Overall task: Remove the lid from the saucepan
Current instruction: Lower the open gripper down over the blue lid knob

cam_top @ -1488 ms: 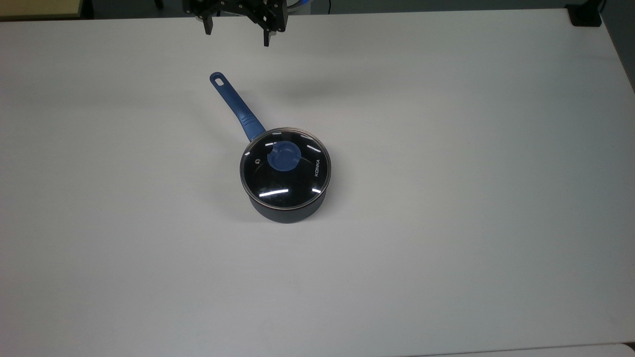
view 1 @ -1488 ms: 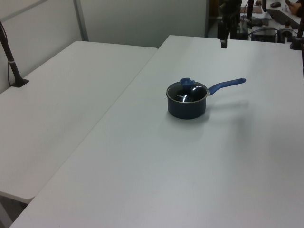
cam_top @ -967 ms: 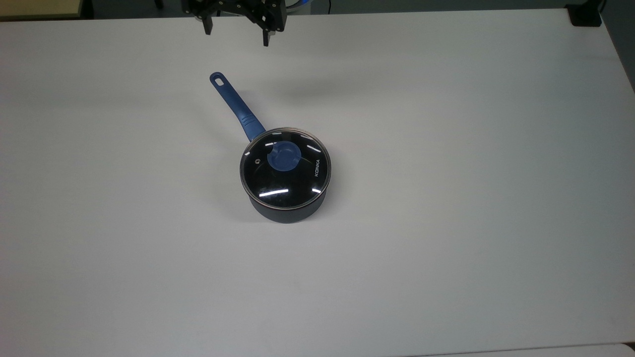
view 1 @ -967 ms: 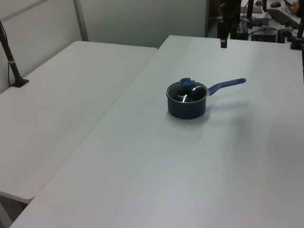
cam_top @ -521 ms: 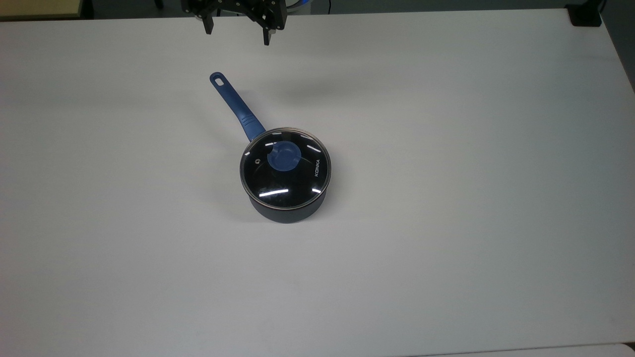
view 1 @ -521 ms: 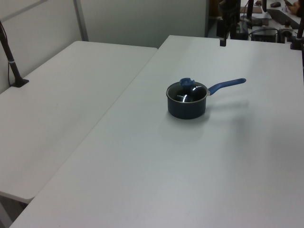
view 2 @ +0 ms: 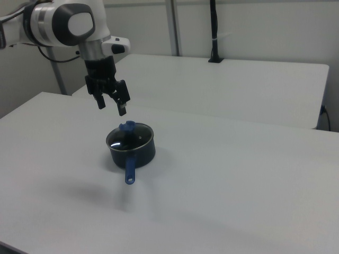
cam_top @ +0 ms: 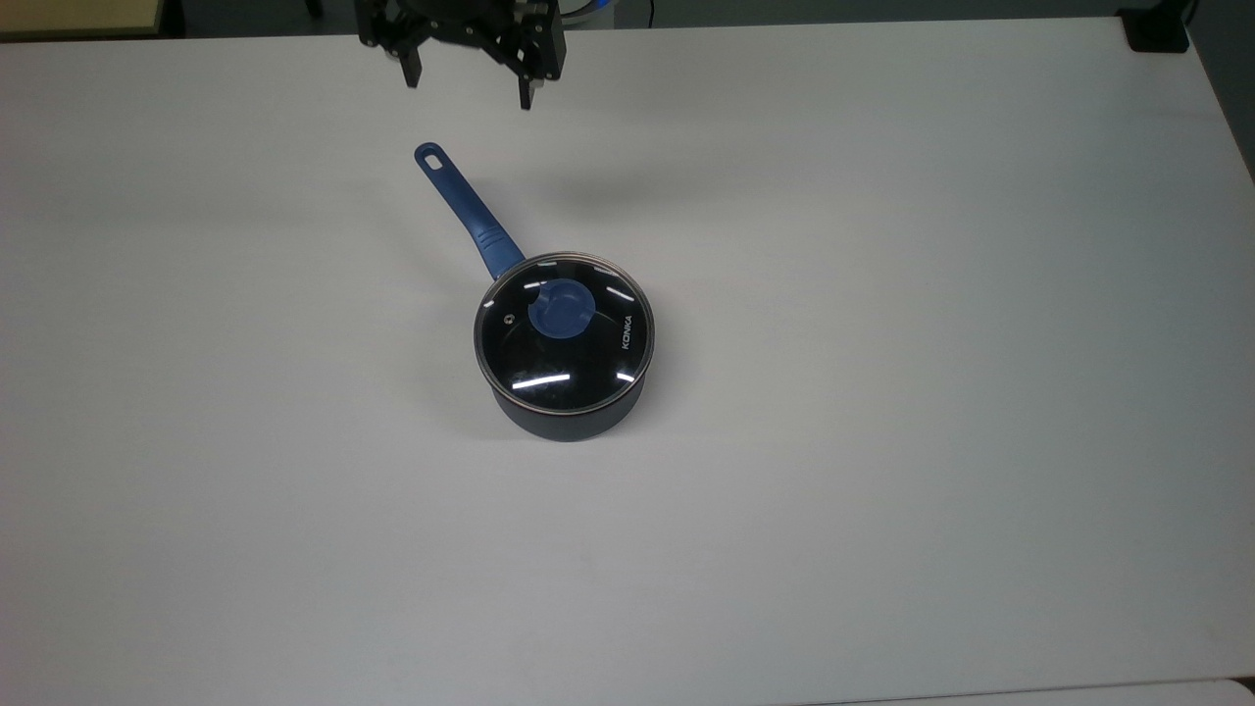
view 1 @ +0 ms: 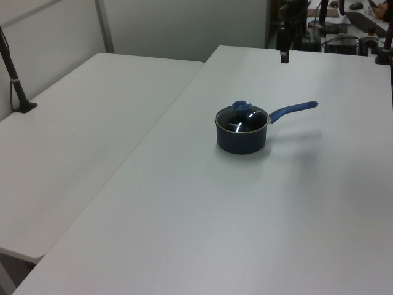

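Observation:
The dark saucepan [cam_top: 569, 422] stands near the middle of the white table [cam_top: 882, 392], its long blue handle [cam_top: 469, 212] pointing to the top view's upper left. The glass lid [cam_top: 578, 358] sits flat on the saucepan, with its blue knob [cam_top: 561, 309] in the centre. My gripper [cam_top: 469, 88] hangs open and empty above the table, beyond the handle's end, at the top view's upper edge. In the right view the gripper [view 2: 112, 108] hovers up and left of the lid [view 2: 128, 137]. In the left view the gripper [view 1: 284, 55] is behind the saucepan [view 1: 241, 138].
A second white table [view 1: 73, 141] adjoins on the left view's left, with a black clamped post [view 1: 15, 80] at its far edge. A black object [cam_top: 1157, 29] sits at the table's corner at the top view's upper right. Cluttered desks [view 1: 356, 24] lie behind.
The gripper has shifted sideways a little toward the handle's end, still open. Saucepan and lid have not moved.

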`<control>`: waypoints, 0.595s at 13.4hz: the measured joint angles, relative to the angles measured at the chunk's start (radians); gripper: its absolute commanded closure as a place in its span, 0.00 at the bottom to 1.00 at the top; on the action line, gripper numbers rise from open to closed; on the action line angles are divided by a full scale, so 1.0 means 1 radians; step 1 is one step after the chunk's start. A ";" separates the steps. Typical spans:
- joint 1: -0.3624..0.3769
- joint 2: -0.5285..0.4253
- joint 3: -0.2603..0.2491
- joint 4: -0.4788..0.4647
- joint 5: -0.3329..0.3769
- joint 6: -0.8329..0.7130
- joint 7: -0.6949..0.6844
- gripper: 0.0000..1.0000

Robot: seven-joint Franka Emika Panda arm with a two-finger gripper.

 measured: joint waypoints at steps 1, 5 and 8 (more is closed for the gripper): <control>0.000 0.012 0.000 0.009 0.002 0.012 0.005 0.00; 0.000 0.085 0.009 0.041 0.019 0.103 0.114 0.00; 0.001 0.147 0.017 0.043 0.019 0.201 0.198 0.00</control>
